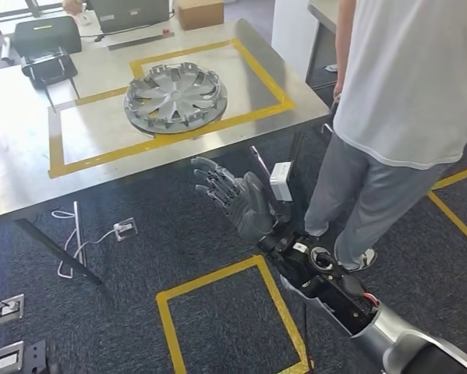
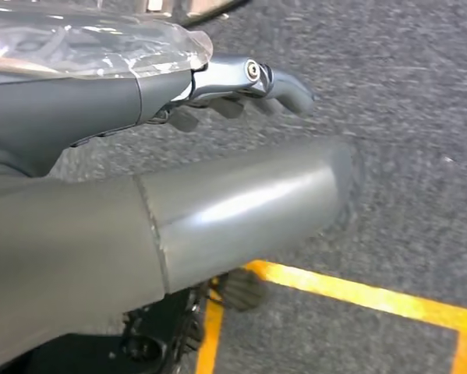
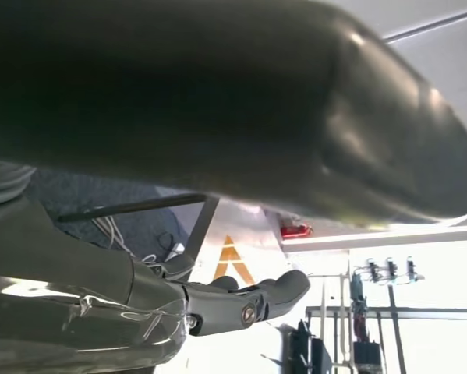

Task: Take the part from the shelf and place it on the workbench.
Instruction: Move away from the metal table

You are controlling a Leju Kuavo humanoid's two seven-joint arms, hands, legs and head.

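Observation:
A silver wheel cover [image 1: 175, 97] lies flat on the metal workbench [image 1: 19, 156], inside a rectangle of yellow tape. My right hand [image 1: 238, 198] hovers in front of the bench's near edge, below and to the right of the cover, fingers spread and holding nothing. The right wrist view shows its thick thumb [image 3: 289, 117] and dark fingers [image 3: 260, 300] apart, with the bench's taped top beyond. My left hand [image 2: 160, 171] hangs over the grey carpet, thumb and fingers [image 2: 266, 82] apart with nothing between them.
A person [image 1: 395, 101] in a white shirt and grey trousers stands close on the right, by the bench corner. Black devices, a laptop and a cardboard box [image 1: 198, 12] sit at the bench's far side. Cables [image 1: 83, 241] and floor sockets lie under the bench; yellow tape [image 1: 219, 273] marks the carpet.

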